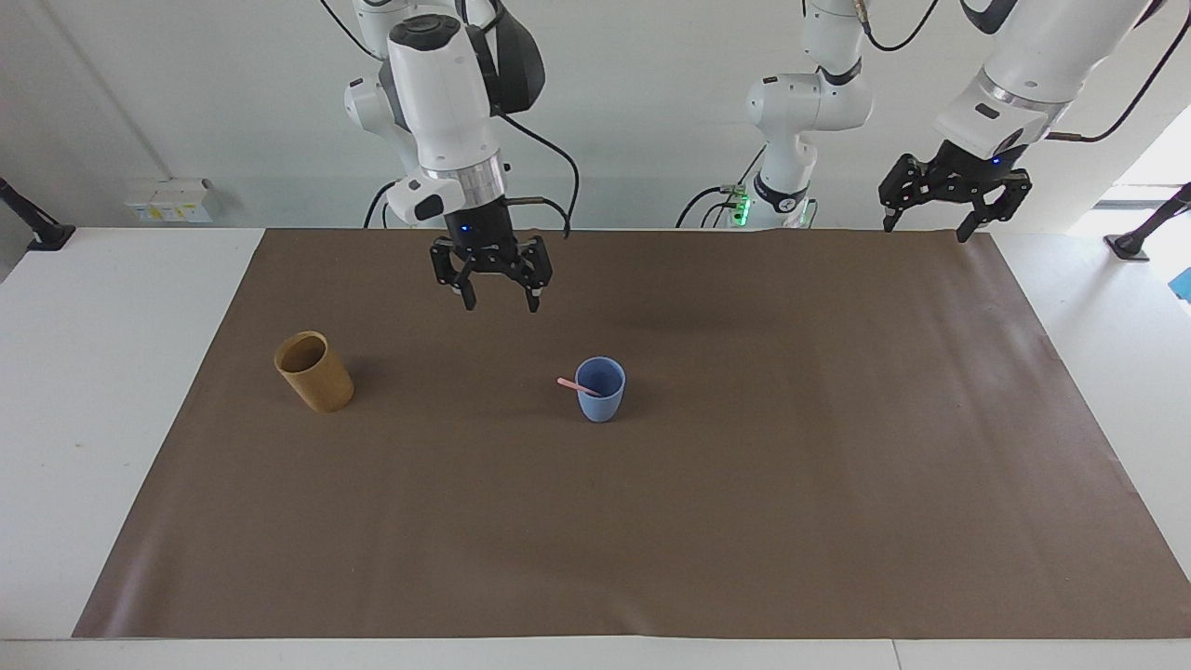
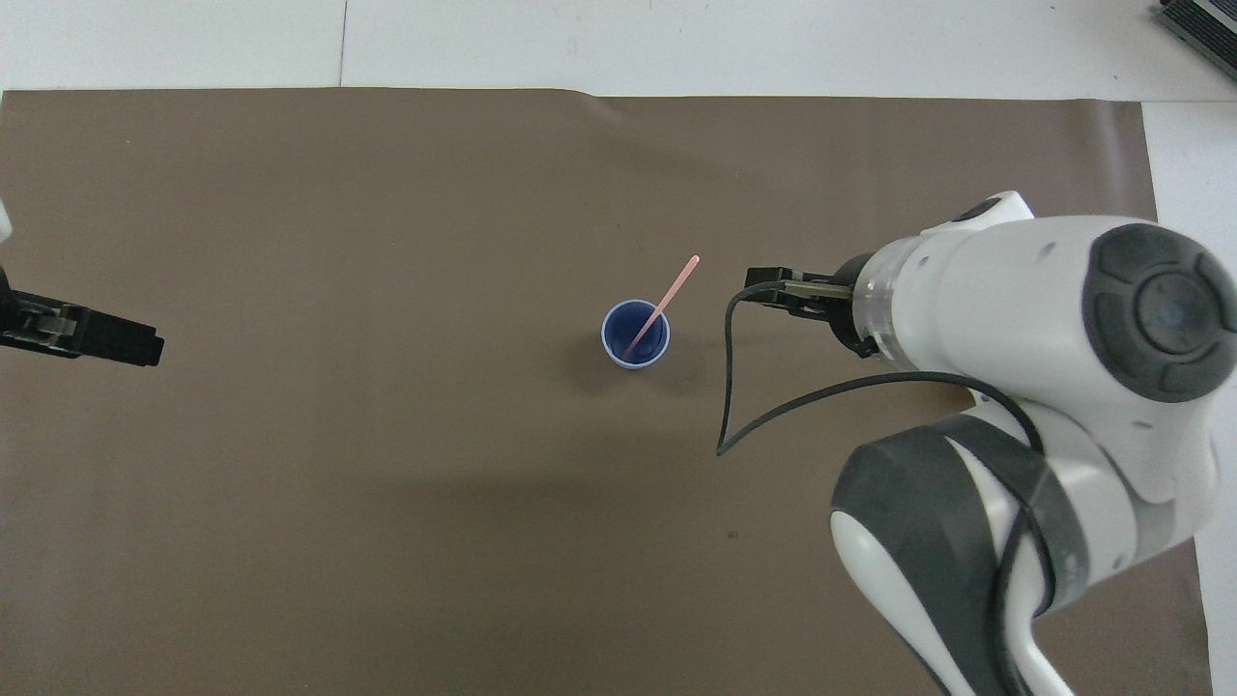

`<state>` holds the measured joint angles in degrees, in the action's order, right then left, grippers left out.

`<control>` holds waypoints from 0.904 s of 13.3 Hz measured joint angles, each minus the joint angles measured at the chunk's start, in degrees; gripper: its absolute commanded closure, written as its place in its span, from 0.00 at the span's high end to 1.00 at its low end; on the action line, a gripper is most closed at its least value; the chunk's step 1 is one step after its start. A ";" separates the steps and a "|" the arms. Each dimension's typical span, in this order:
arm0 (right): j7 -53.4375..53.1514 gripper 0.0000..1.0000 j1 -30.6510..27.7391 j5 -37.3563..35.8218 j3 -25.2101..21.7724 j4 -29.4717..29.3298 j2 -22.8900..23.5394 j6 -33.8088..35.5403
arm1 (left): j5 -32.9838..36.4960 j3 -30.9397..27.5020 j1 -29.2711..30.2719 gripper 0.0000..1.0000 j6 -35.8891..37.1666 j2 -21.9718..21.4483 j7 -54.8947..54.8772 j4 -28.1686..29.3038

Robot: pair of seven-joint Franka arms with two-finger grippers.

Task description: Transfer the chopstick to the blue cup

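The blue cup [image 1: 601, 391] stands upright near the middle of the brown mat; it also shows in the overhead view [image 2: 635, 334]. One pale pink chopstick [image 1: 570, 382] stands in it, leaning over the rim toward the right arm's end; the overhead view shows it too [image 2: 674, 291]. My right gripper [image 1: 501, 303] is open and empty, raised over the mat between the blue cup and the tan cup, clear of both. In the overhead view its black body [image 2: 781, 289] shows. My left gripper [image 1: 928, 231] is open and empty and waits high over the mat's edge at the left arm's end.
A tan wood-coloured cup [image 1: 314, 372] stands on the mat toward the right arm's end; in the overhead view the right arm hides it. The brown mat [image 1: 744, 521] covers most of the white table. The right arm's cable [image 2: 734, 425] hangs beside the blue cup.
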<state>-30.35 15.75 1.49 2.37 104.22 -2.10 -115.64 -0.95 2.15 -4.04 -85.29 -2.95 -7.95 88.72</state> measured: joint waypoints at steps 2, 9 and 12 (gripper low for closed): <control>3.52 1.00 -4.03 -0.03 -0.19 -0.10 -3.01 5.55 | 0.00 0.00 0.00 1.00 0.02 0.00 0.00 0.16; 20.09 1.00 -17.06 -1.55 -0.90 -7.04 -4.12 17.38 | 0.00 -0.04 0.00 1.00 0.04 -0.03 0.00 0.17; 20.11 1.00 -17.08 -3.46 -0.76 -13.12 -1.43 24.25 | 0.00 -0.04 0.00 1.00 0.04 -0.03 0.00 0.17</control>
<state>-10.24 -1.33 -1.97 1.61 91.10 -3.53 -91.39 -0.95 2.10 -4.03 -85.25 -2.98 -7.95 88.89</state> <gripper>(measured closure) 0.000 0.000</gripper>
